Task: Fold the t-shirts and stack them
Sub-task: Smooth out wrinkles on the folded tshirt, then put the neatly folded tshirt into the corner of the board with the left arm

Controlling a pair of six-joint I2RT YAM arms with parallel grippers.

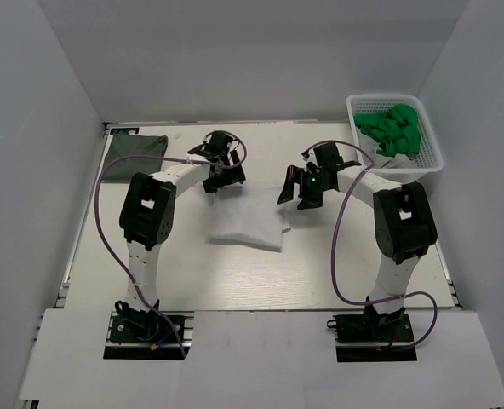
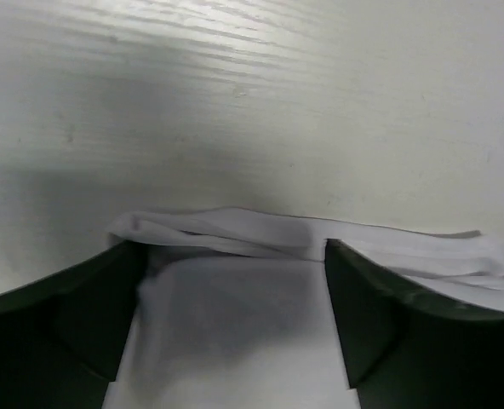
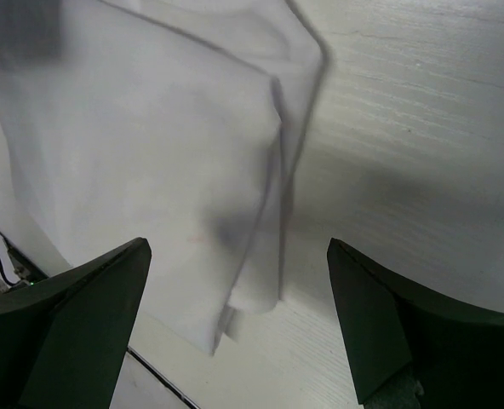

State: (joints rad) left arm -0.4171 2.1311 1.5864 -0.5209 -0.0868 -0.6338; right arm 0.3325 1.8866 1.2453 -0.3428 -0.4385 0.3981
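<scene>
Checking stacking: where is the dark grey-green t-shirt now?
Top view: the dark grey-green t-shirt lies at the far left corner of the table, apart from the white t-shirt.

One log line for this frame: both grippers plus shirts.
left gripper: open, above white shirt, far edge | right gripper: open, at its right edge | white shirt: folded, mid-table | dark shirt: folded, far-left corner | stack: not yet

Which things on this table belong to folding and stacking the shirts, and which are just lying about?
Job: white shirt, folded mid-table; dark shirt, folded at the far left corner.
Lying about: basket at the far right; green heap inside it.
</scene>
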